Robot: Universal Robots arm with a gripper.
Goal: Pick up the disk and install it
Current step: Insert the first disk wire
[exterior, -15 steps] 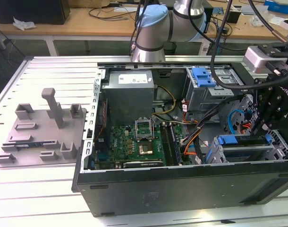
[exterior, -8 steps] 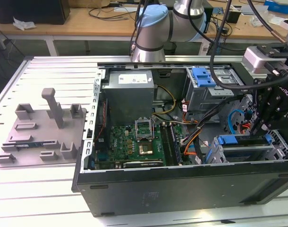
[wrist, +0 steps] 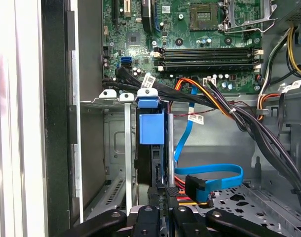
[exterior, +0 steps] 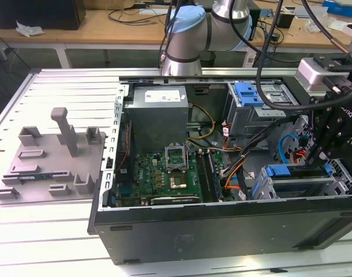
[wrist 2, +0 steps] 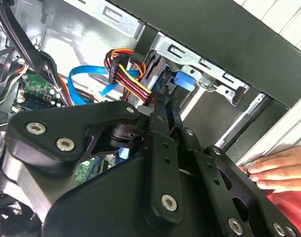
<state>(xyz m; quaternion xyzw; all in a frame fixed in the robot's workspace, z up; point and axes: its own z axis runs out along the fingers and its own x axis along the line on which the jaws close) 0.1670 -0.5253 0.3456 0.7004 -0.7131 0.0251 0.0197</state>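
Observation:
The disk (exterior: 278,171) lies edge-on in the lower drive cage (exterior: 297,186) at the case's corner on the exterior view's right, its blue front facing the motherboard. In the first wrist view the disk (wrist: 151,127) is a blue-fronted slab between the cage's metal rails, with a dark body running back to my gripper (wrist: 163,191). The gripper (exterior: 327,160) reaches down into the cage, its two black fingers close together on the disk's rear edge. In the second wrist view the fingers (wrist 2: 159,118) point at the blue front (wrist 2: 185,81).
A person's hand (wrist 2: 276,168) is outside the case, beyond its wall. Blue data cables (wrist: 214,173) and orange-red power wires (wrist 2: 128,74) hang close to the cage. The upper drive cage with a blue bracket (exterior: 248,92), the motherboard (exterior: 164,173) and a grey fixture plate (exterior: 49,164) lie further off.

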